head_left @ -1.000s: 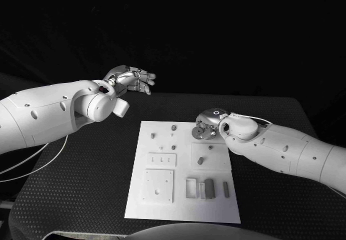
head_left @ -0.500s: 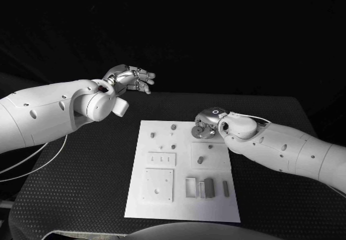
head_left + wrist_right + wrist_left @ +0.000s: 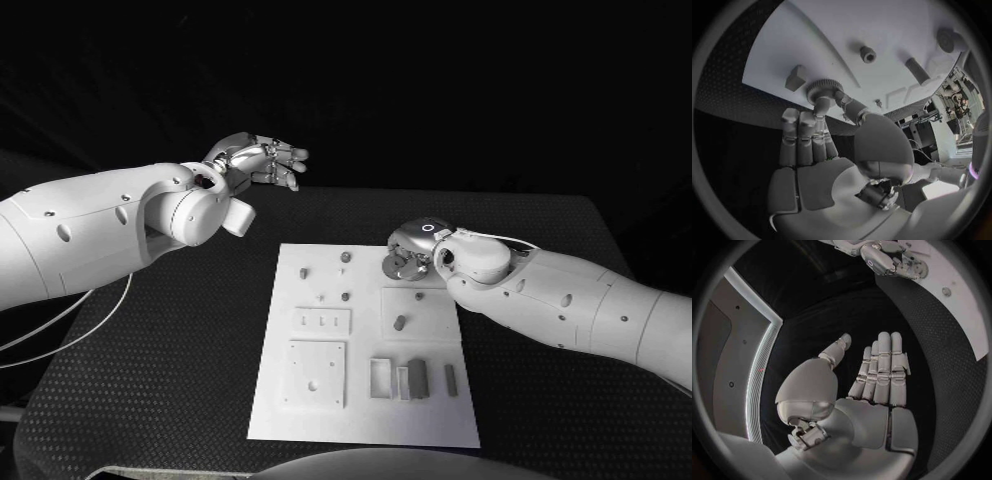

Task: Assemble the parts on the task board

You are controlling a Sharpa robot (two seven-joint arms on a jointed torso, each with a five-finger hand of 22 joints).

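Note:
The white task board [image 3: 361, 420] lies in the middle of the black table. My right hand [image 3: 411, 247] hovers over the board's far right corner and pinches a round toothed gear [image 3: 395, 265] between thumb and fingertips. In the right wrist view the gear [image 3: 821, 89] sits low over the board [image 3: 879, 20], beside a small block [image 3: 796, 76], a short peg [image 3: 867, 54] and a cylinder [image 3: 915, 69]. My left hand [image 3: 260, 160] is raised beyond the table's far left, fingers together and thumb apart, holding nothing. The left wrist view shows that flat palm [image 3: 879, 372].
Several small pegs [image 3: 346, 257] stand on the board's far half. Nearer lie a slotted plate [image 3: 325, 320], a square plate [image 3: 316, 371] and upright blocks [image 3: 417, 377]. Black table [image 3: 159, 380] spreads on both sides of the board.
My right hand has stayed over the board's far corner with the gear still in it. The left hand stays where it was.

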